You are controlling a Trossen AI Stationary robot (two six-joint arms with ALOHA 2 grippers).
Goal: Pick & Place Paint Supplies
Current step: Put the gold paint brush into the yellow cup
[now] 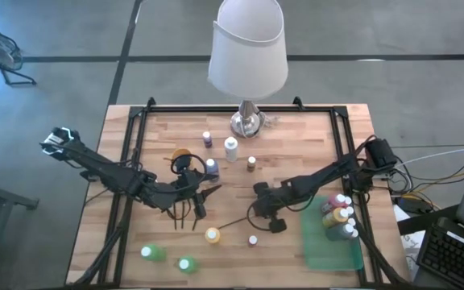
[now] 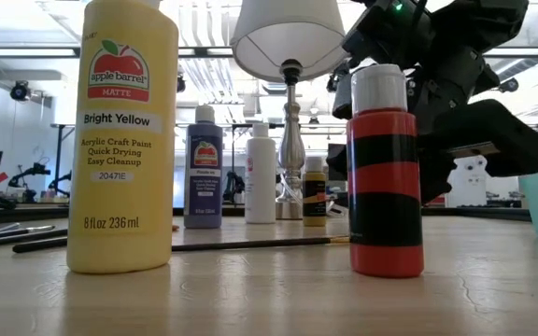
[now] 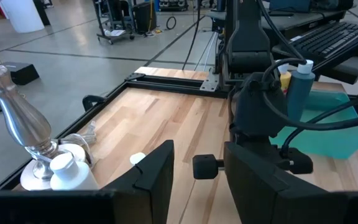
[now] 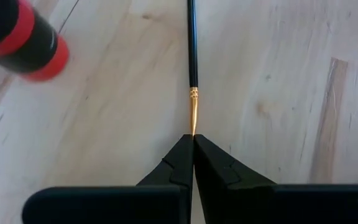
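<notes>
Wooden bench (image 1: 296, 145): right tool (image 4: 193, 140) pinches a paintbrush (image 4: 192, 56) tip.
Left tool (image 3: 197, 168) (half-open, empty) hovers nearby.

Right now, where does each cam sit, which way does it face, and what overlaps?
High: overhead, straight down; both dark arms, wooden table, white-shaded lamp.
Low: table height, level across; tall yellow paint bottle, an arm behind.
Left wrist: over the left gripper toward the green tray.
Right wrist: down on the right gripper, shut on the thin dark paintbrush.
Shared: the paintbrush, also in the high view.
</notes>
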